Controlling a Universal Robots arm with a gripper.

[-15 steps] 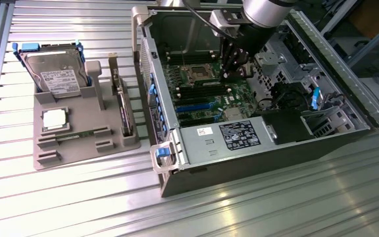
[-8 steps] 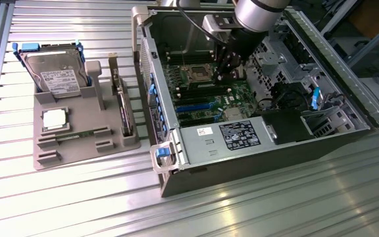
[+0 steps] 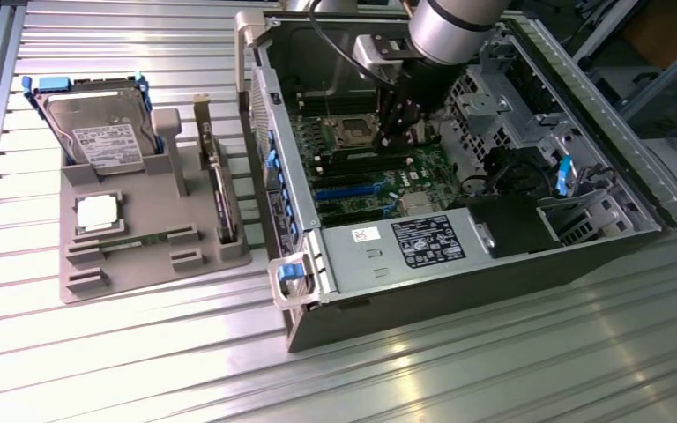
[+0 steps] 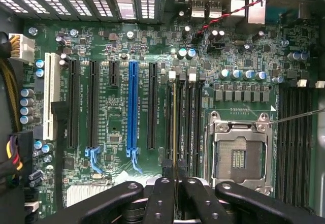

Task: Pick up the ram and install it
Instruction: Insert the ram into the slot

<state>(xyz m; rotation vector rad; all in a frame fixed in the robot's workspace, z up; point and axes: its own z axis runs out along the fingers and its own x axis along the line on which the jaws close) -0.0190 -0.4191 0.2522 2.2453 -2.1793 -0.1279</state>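
My gripper [image 4: 175, 176] is inside the open computer case [image 3: 457, 264], low over the motherboard [image 4: 117, 41]. In the wrist view my fingers [image 4: 161, 198] are closed on the ram [image 4: 174, 127], a thin stick seen edge-on, standing in line with the memory slots [image 4: 190, 117] just beside the empty CPU socket [image 4: 238, 155]. Whether it is fully seated I cannot tell.

In my judgement, good work here means keeping the stick upright and square to the slot, with even downward pressure along its length.

On the exterior view's left, the grey parts tray [image 3: 138, 256] holds a hard drive [image 3: 101, 132], a processor chip [image 3: 98, 213] and an expansion card [image 3: 219, 189].
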